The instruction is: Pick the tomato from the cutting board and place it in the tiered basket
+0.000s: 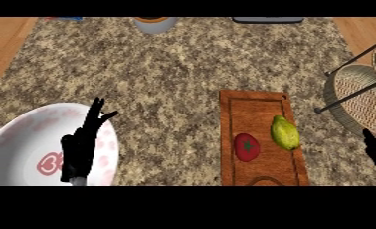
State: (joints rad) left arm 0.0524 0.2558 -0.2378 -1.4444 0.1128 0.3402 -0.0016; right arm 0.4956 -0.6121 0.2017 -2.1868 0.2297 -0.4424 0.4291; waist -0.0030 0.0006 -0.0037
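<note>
Progress on the task looks close to nil: the round red tomato with a green stem mark [246,147] lies untouched on the brown wooden cutting board [258,104], in the lower right of the frame, just beside a yellow-green, lemon-shaped fruit [285,133] to its right. The two sit near each other but do not appear to touch. The woven wicker tiered basket with thin dark metal rods [352,98] stands at the right edge of the frame, close to the board's upper right corner, and nothing shows inside the part that is visible. Picking, carrying and placing all seem left to do.

The robot's left hand [79,148] shows at the lower left, fingers straight and pointing up, holding nothing, resting over a white round plate with pink markings [29,133]. Of the right hand [369,146] only a dark sliver shows at the right edge, and I cannot tell whether it is spread or curled.

The surface is a speckled brown-and-grey granite countertop [176,68], edged by light wood at both upper corners. Along the top edge sit a grey round container with an orange rim [155,24] and a dark flat object [267,20], both cut off.
</note>
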